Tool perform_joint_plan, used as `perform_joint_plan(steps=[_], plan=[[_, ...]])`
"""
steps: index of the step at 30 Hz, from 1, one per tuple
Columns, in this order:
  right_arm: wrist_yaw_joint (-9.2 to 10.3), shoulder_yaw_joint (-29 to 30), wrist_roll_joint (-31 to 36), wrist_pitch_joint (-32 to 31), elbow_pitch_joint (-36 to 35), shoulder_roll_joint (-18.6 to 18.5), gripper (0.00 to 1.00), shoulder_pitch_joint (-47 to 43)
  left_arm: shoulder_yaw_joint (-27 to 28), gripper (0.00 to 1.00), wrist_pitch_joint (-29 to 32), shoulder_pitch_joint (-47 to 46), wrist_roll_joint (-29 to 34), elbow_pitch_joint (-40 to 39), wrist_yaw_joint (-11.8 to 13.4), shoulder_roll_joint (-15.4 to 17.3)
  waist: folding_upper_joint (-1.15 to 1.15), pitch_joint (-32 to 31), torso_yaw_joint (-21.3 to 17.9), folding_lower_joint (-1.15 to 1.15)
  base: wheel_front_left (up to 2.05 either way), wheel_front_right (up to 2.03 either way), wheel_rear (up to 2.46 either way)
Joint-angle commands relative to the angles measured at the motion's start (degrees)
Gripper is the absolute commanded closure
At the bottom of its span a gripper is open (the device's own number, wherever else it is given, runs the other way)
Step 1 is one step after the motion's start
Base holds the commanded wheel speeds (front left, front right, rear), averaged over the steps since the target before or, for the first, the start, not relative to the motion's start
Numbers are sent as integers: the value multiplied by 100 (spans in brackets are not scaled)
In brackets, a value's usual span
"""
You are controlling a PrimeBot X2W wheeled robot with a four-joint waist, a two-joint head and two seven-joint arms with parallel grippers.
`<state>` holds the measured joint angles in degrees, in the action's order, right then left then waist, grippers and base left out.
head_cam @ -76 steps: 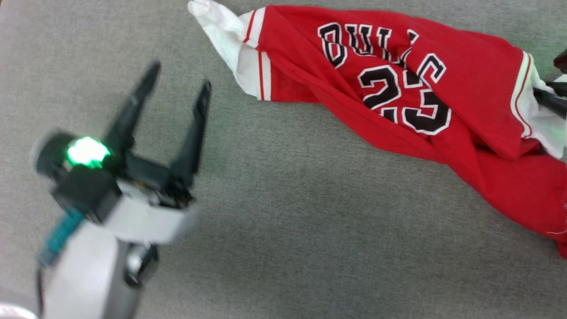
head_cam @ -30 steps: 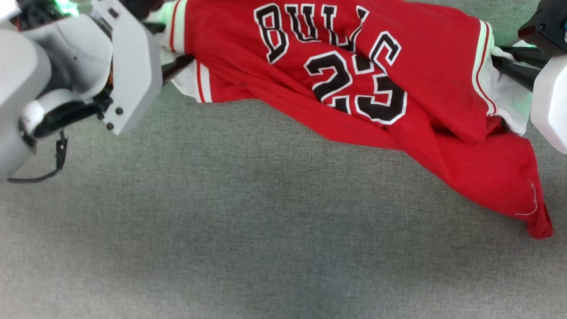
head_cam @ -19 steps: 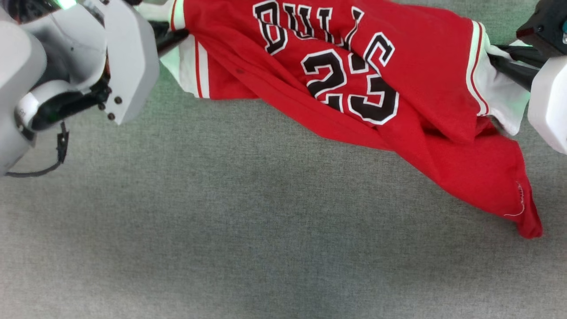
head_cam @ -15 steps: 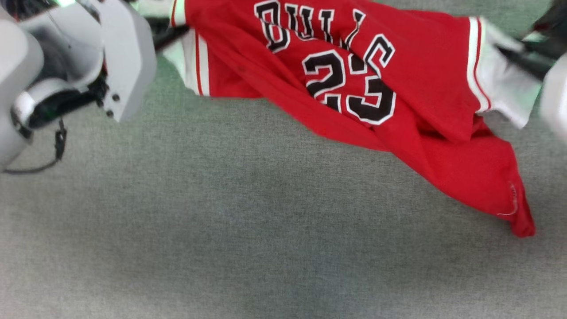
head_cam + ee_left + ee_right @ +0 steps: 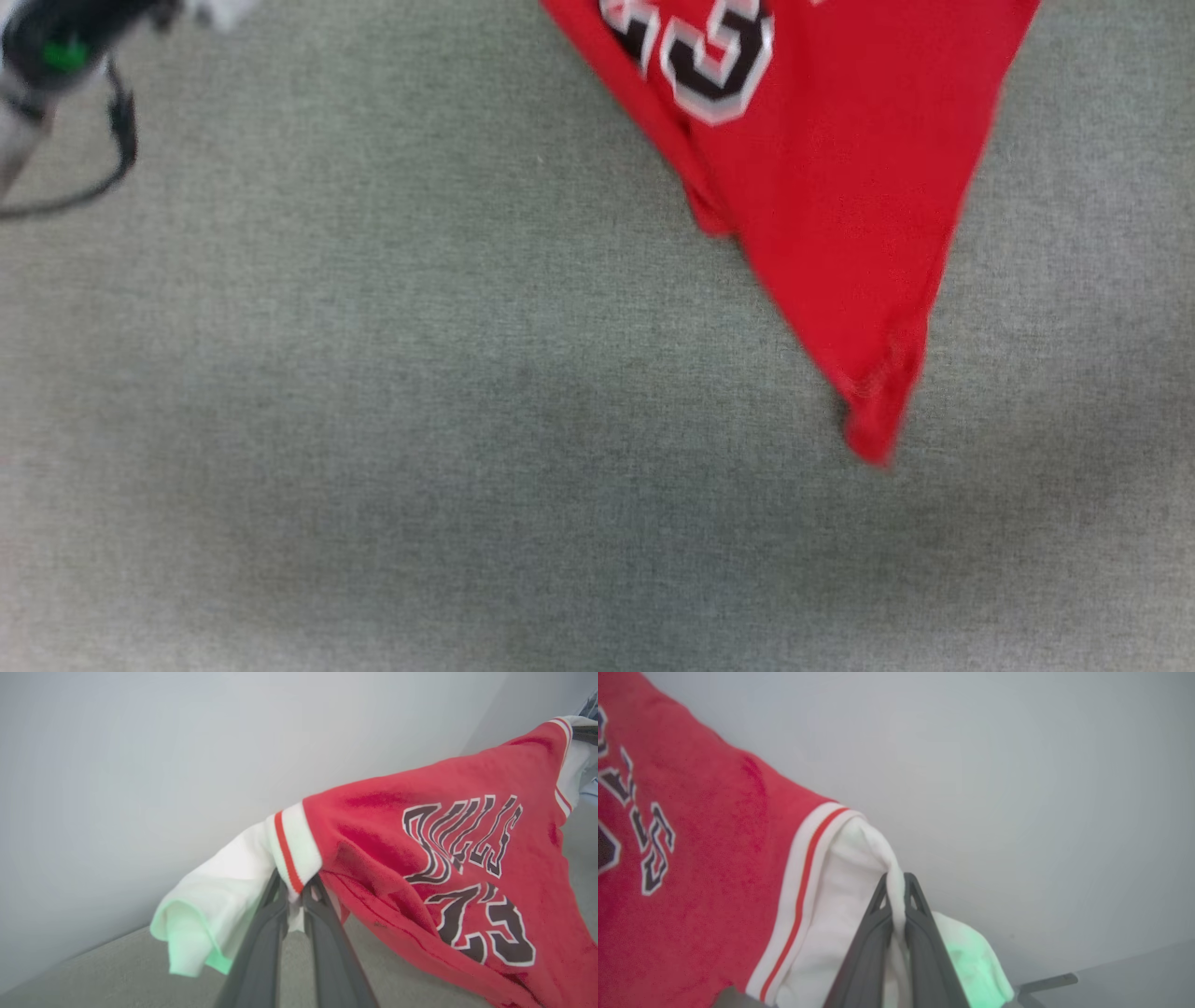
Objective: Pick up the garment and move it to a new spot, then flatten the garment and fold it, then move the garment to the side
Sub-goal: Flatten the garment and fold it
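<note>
The garment [image 5: 840, 187] is a red sports top with black-and-white lettering and white sleeves. It hangs in the air, its lower corner tapering to a point above the grey surface in the head view. In the left wrist view my left gripper [image 5: 293, 887] is shut on the garment [image 5: 420, 858] at its white, red-striped sleeve [image 5: 224, 896]. In the right wrist view my right gripper [image 5: 896, 882] is shut on the garment [image 5: 691, 858] at the other white sleeve [image 5: 850, 882]. The top is stretched between the two grippers.
A grey fabric surface [image 5: 373, 420] spreads under the hanging top. A plain pale wall [image 5: 187, 742] stands behind it. Part of my left arm with a black cable [image 5: 103, 177] shows at the head view's upper left.
The left gripper has shut on the sleeve. Both arms have lifted the top off the surface; it now hangs to a point, and the head view has shifted.
</note>
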<state>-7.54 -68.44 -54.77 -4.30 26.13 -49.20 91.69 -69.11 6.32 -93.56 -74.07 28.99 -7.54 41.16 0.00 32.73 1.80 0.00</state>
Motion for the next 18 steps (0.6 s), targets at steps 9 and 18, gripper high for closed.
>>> perform_joint_plan(steps=[9,18], plan=[[10,1592,900,1652,2748,1425,100,1866,837,100,-1695,-1655,253,2032,343,-1443,0,220,-141,0,0,0,0],[10,1631,1364,1933,3441,1987,100,1553,747,100,-1543,-1378,117,2800,44,-1882,0,-29,-179,0,0,0,0]])
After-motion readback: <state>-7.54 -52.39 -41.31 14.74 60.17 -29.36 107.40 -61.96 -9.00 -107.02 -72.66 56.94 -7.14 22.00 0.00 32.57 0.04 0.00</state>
